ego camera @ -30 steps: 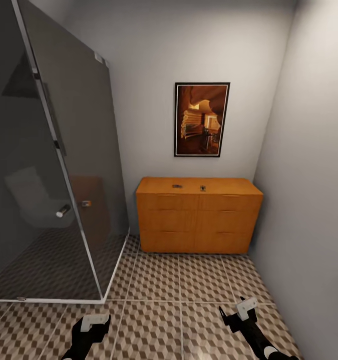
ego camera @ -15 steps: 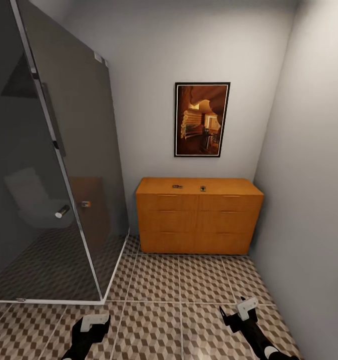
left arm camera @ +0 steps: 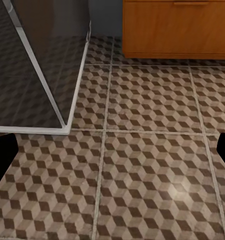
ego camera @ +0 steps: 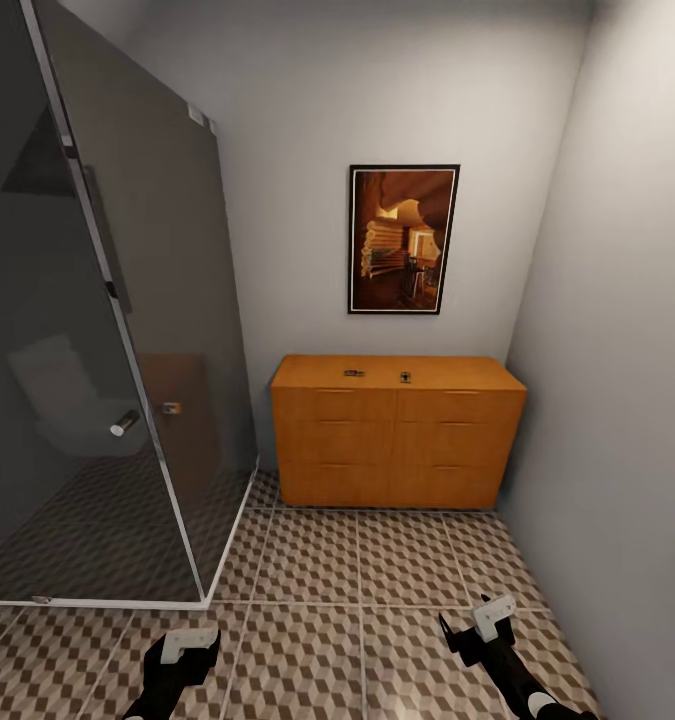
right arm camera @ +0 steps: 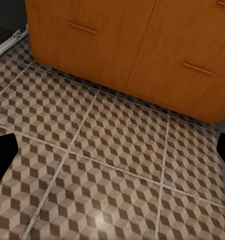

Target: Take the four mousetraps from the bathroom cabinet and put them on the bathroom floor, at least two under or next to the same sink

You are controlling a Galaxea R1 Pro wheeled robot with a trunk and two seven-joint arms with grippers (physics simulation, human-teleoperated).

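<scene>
Two mousetraps (ego camera: 354,373) atop cabinet (ego camera: 397,440); no legible text.

Mousetraps (ego camera: 354,373): two dark specks on your cabinet (ego camera: 397,430) top, too small to make out.
End effectors: your left end effector (ego camera: 189,645) and right end effector (ego camera: 485,618) sit at the frame's bottom edge, arms cut off.

A home bathroom: glass shower enclosure (ego camera: 127,300), cube-patterned tiled floor (ego camera: 377,570).
</scene>
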